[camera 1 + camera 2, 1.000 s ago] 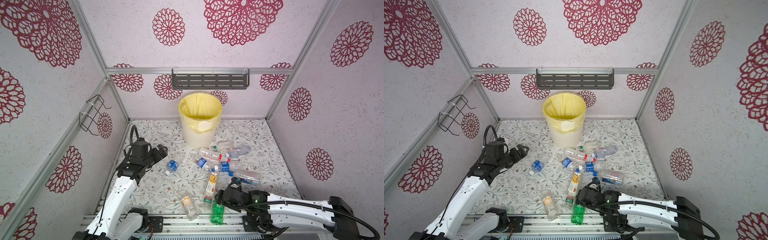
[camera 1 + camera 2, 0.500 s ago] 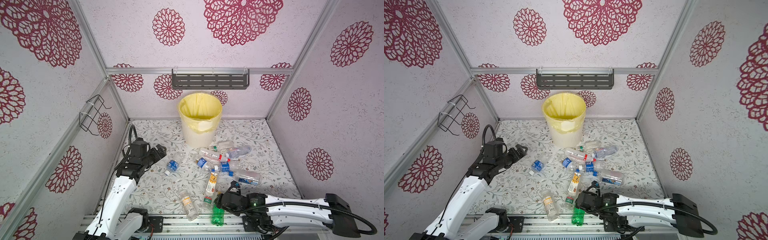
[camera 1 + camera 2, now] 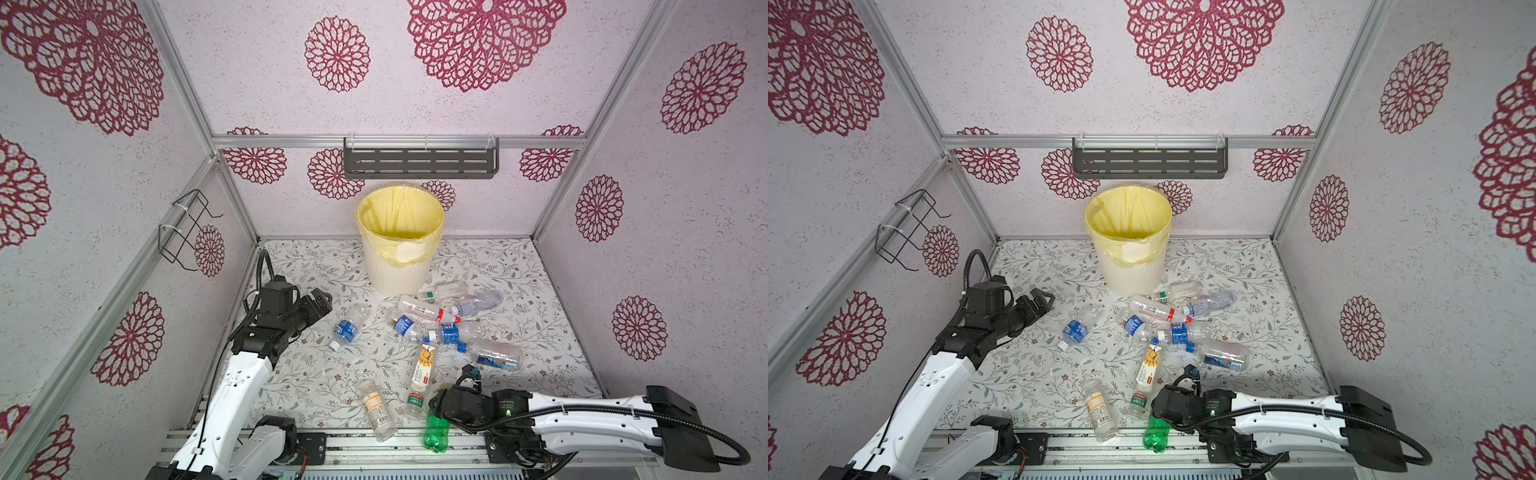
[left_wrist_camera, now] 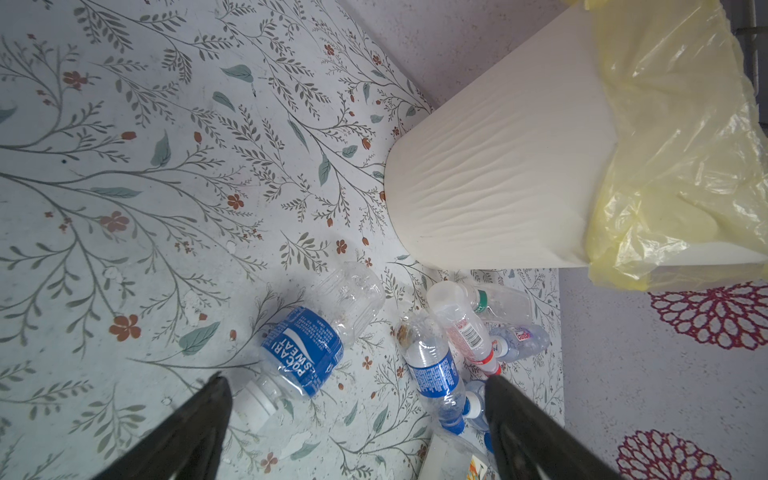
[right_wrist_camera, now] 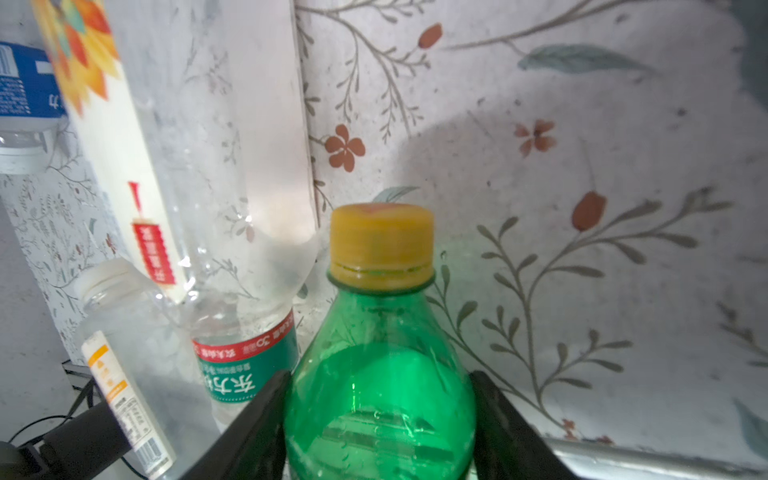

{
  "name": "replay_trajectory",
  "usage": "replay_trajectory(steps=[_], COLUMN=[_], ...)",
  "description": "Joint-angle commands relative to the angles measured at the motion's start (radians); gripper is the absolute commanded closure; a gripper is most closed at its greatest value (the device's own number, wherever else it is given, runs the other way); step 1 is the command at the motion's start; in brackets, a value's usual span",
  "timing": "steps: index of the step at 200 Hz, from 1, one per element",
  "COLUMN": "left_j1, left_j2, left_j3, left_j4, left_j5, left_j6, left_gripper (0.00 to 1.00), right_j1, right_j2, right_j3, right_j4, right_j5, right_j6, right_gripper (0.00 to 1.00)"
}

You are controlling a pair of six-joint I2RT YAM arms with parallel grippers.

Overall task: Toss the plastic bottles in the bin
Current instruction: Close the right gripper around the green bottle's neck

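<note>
Booth walls: pale textured panels with crimson rosettes, aluminium posts at the corners.
Tabletop: white sheet printed with grey-green sprigs and small rust flowers, scuffed in places.
Bin: upright at upper centre of the tabletop against the back wall, yellow bag folded over its rim.
Grey slotted shelf: on the back rail above the bin.
Wire rack: on the left wall.
Plastic bottles: lying scattered from the bin's foot down to the lower centre.
Blue-label bottle: lies alone, left of the heap.
Green bottle: at the front edge, yellow cap pointing inward.
Right gripper: fingers on both sides of the green bottle, closing but not yet grasping it.
Left gripper: spread wide, holding nothing, near the blue-label bottle.
</note>
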Motion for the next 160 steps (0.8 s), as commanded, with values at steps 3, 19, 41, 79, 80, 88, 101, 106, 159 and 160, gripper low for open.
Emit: replay_trajectory(steps=[3,19,41,79,80,88,101,106,159,160], left_j1=[0.01,0.011,0.012,0.015,0.015,0.016,0.016,0.017,0.018,0.018], left_j2=[-0.016,-0.023,-0.04,-0.051,-0.051,-0.046,-0.036,-0.031,-0.017,-0.017], left_j3=[-0.015,-0.021,-0.038,-0.038,-0.037,-0.031,-0.017,-0.011,-0.009,-0.009], left_j4=[0.002,0.004,0.021,0.024,0.024,0.019,0.009,0.003,0.005,0.005], left_j5=[0.006,0.01,0.016,0.02,0.02,0.02,0.021,0.022,0.028,0.029], left_j6=[0.014,0.011,0.009,0.014,0.016,0.022,0.031,0.034,0.024,0.024], left_gripper=[0.03,0.03,0.03,0.03,0.03,0.03,0.03,0.03,0.03,0.03], right_j1=[0.005,0.006,0.005,0.003,0.003,0.005,0.005,0.004,0.002,0.003], right_j2=[-0.014,-0.033,-0.084,-0.207,-0.211,-0.234,-0.268,-0.279,-0.333,-0.333], right_j3=[-0.009,-0.005,0.002,0.035,0.035,0.043,0.05,0.051,0.081,0.081], right_j4=[-0.024,-0.054,-0.123,-0.268,-0.271,-0.3,-0.33,-0.339,-0.437,-0.439], right_j5=[0.051,0.067,0.109,0.202,0.205,0.226,0.254,0.261,0.329,0.331], right_j6=[0.048,0.057,0.075,0.099,0.1,0.104,0.106,0.108,0.11,0.11], right_gripper=[0.38,0.41,0.41,0.42,0.42,0.43,0.43,0.43,0.44,0.44])
